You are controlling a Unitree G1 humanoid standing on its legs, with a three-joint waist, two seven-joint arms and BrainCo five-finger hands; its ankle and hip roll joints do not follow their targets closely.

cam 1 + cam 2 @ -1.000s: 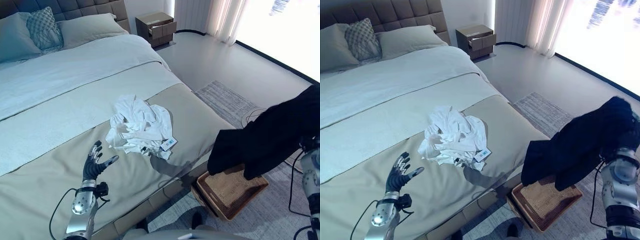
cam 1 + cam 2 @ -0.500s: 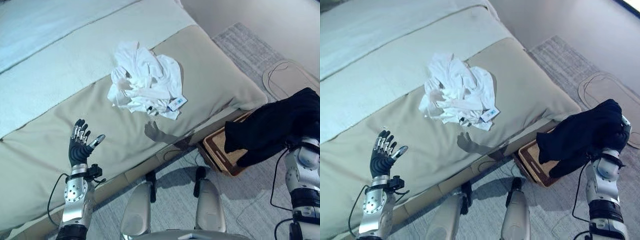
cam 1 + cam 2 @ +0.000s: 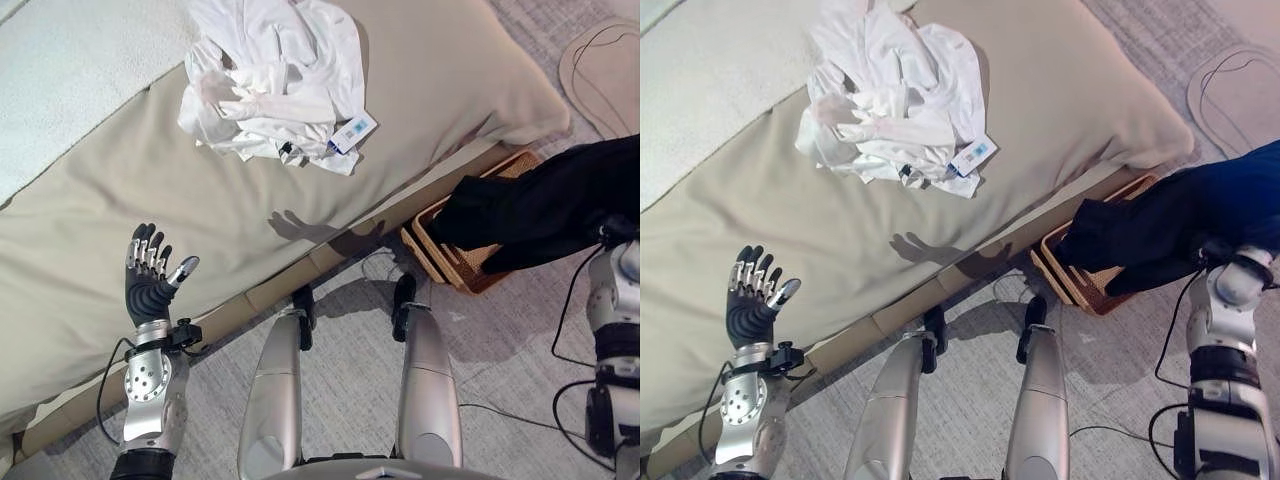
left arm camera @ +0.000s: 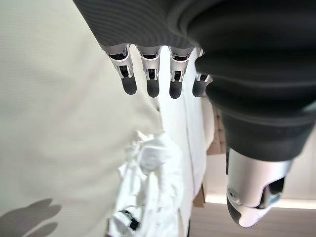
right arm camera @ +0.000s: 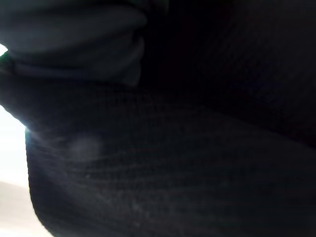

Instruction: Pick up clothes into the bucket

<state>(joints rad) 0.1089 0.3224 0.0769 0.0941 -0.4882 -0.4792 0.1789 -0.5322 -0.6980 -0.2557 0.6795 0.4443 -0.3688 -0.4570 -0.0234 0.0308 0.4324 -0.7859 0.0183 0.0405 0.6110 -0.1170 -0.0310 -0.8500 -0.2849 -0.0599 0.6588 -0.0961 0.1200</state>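
A black garment (image 3: 540,205) hangs draped over the end of my right arm (image 3: 1218,330), and the hand is hidden beneath the cloth (image 5: 173,163). Its loose end reaches down onto a brown woven basket (image 3: 432,250) standing on the floor against the bed's side. A crumpled pile of white clothes (image 3: 270,85) with a small tag lies on the beige bed cover (image 3: 300,210), far from both hands. My left hand (image 3: 150,285) is raised over the bed's near edge, open and holding nothing, its fingers (image 4: 150,84) straight and spread.
The bed's edge (image 3: 330,255) runs diagonally between the white pile and the basket. A grey rug (image 3: 500,340) covers the floor on the right. At the upper right lies a round pale mat (image 3: 605,60) with a thin cord on it.
The whole picture has shifted because the camera tilted down toward the floor. The black garment hangs lower, its end now over the basket. My left hand keeps its raised, spread pose.
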